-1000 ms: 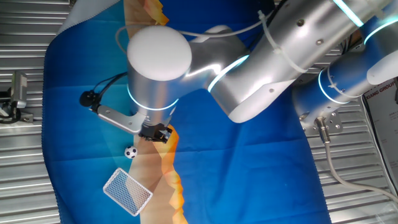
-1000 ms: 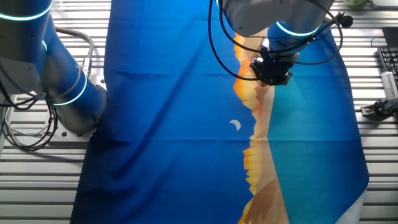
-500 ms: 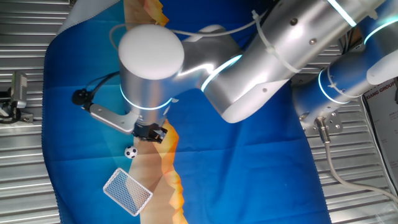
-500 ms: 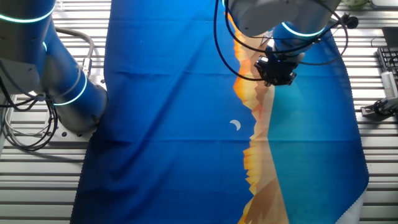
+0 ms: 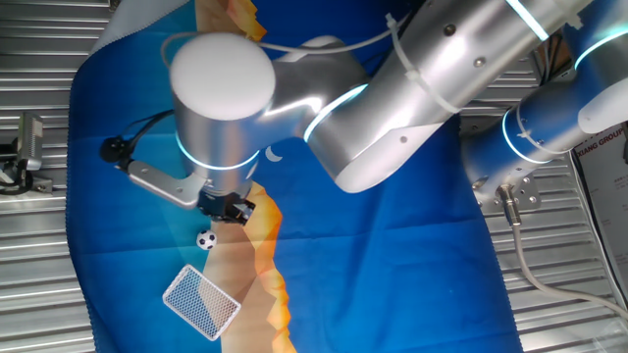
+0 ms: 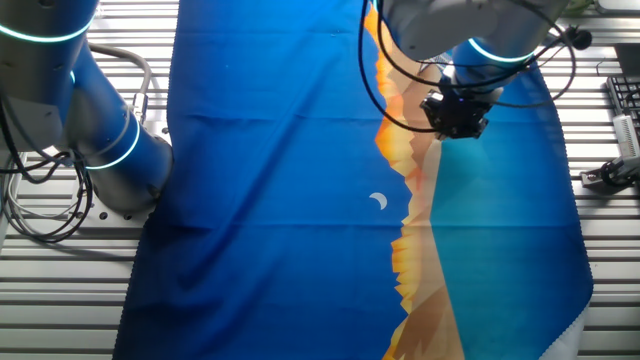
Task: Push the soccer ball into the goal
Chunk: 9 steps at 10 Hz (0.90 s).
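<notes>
One fixed view has both task things. The ball (image 5: 205,239) sits on the cloth (image 5: 392,255), on the blue just at the edge of the orange band. The goal (image 5: 200,300) lies below it, near but apart, tilted, mesh face up, straddling blue and tan.

The gripper (image 5: 225,207) hangs just above the ball in the picture, close; contact can't be told. The big silver wrist joint (image 5: 221,103) hides most of it, so only a dark tip shows. A cable (image 5: 132,149) loops off to the side.

The other fixed view shows neither ball nor goal. It does show the gripper (image 6: 456,118) from the far side, a dark block low over the orange-teal border of the cloth (image 6: 270,200), cables around it. How far the fingers are parted can't be told in either view; nothing seen held. This view also shows a small white crescent mark (image 6: 378,201) on the cloth and the arm base (image 6: 75,110) beside it.
</notes>
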Available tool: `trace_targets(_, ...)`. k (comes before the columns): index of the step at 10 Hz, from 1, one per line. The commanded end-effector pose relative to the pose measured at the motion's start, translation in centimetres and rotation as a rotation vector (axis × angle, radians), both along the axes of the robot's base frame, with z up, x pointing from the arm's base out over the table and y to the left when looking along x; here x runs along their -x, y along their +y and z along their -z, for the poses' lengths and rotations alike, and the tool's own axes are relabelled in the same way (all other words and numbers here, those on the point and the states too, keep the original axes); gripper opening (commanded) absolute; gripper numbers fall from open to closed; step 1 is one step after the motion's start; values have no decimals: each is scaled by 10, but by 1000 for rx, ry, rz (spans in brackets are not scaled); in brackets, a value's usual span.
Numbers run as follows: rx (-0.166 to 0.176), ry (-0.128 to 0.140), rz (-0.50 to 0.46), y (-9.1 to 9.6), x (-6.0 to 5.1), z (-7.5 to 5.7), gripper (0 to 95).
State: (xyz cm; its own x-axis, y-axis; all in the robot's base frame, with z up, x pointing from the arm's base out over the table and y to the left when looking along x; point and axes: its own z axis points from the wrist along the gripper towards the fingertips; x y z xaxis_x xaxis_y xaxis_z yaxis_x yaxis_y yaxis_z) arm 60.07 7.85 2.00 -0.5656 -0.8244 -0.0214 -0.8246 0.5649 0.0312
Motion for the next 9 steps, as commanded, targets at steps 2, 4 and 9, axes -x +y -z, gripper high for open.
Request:
trace_targets(2,-1,-3,-9,1,-3,1,0)
trace_targets(4,-8,-19,-57,1,-3,2,0)
trace_targets(9,16,-66,-180,1,-4,1,0)
